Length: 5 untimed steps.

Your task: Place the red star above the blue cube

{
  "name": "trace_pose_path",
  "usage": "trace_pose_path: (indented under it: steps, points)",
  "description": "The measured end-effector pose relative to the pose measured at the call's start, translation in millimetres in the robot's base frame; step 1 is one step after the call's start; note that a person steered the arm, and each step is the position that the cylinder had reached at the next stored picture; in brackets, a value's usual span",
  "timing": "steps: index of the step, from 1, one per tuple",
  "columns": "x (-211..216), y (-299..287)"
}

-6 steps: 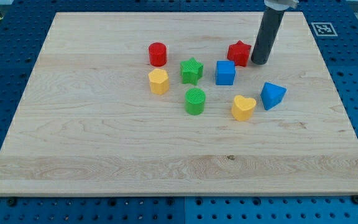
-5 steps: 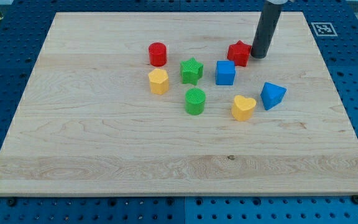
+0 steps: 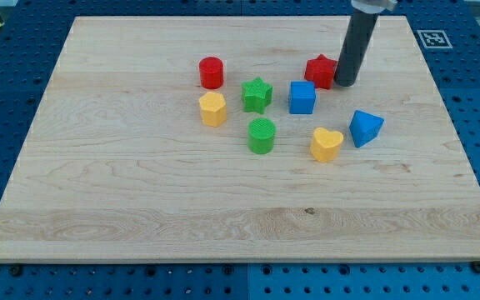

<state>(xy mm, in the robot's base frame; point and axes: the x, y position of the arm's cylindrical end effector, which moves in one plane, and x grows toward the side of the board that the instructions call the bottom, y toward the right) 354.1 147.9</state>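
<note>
The red star (image 3: 320,71) lies near the view's top right of the wooden board, just up and right of the blue cube (image 3: 302,97). My tip (image 3: 345,83) stands right beside the star's right side, touching or nearly touching it. The rod rises from there to the view's top edge.
A green star (image 3: 257,94) sits left of the blue cube. A red cylinder (image 3: 212,72), a yellow hexagonal block (image 3: 212,109), a green cylinder (image 3: 262,135), a yellow heart (image 3: 327,143) and a blue wedge-like block (image 3: 364,127) lie around. The board (image 3: 123,200) rests on a blue perforated table.
My tip went slightly up the view and came back down beside the red star. The star has barely moved. The other blocks have not moved.
</note>
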Motion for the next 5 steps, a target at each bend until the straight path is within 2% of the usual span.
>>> trace_pose_path:
  steps: [1, 5]
  points:
    - [0, -27]
    - [5, -51]
